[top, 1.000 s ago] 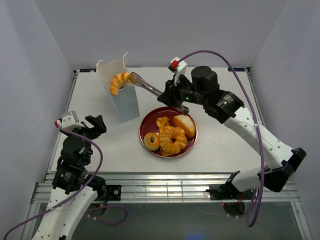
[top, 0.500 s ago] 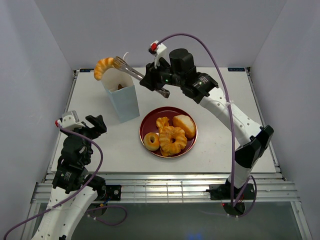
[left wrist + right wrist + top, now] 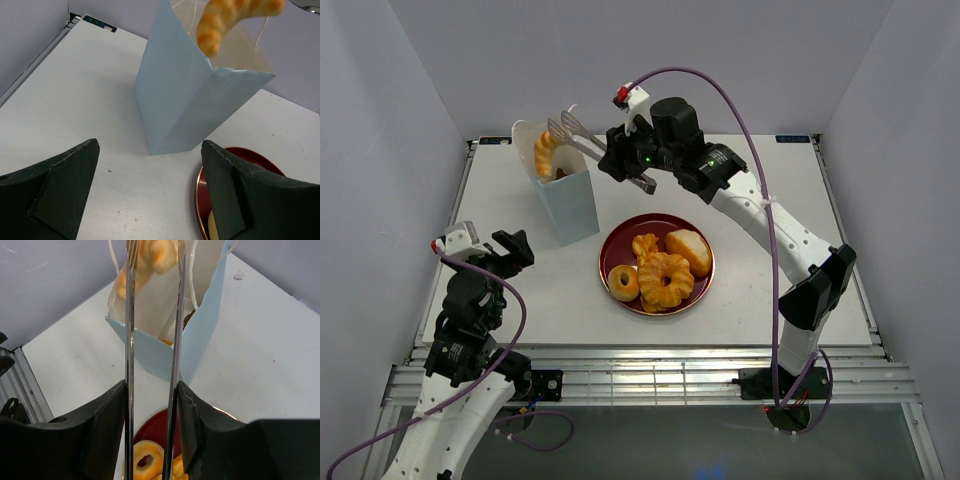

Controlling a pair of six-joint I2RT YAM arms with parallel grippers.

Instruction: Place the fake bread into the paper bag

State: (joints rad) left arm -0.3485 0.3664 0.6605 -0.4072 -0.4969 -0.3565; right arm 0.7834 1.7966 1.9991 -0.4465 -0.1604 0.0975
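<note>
White table (image 3: 760,290), arms bolted at its near edge. Right claw (image 3: 151,385) raised over the back left, clamped on the silver tongs (image 3: 592,147), one finger against each tong arm; tong tips stand apart. Left claw (image 3: 150,144) well above the table at near left, fingers spread wide, nothing between them. Pale blue paper bag (image 3: 570,205) upright, just left of the red plate (image 3: 610,255). Croissant (image 3: 546,153) in the bag's mouth, just under the tong tips; contact unclear. Four pastries (image 3: 665,278) on the plate

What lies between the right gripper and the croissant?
The tongs, held in the right gripper, run out toward the croissant over the bag; right wrist view.
</note>
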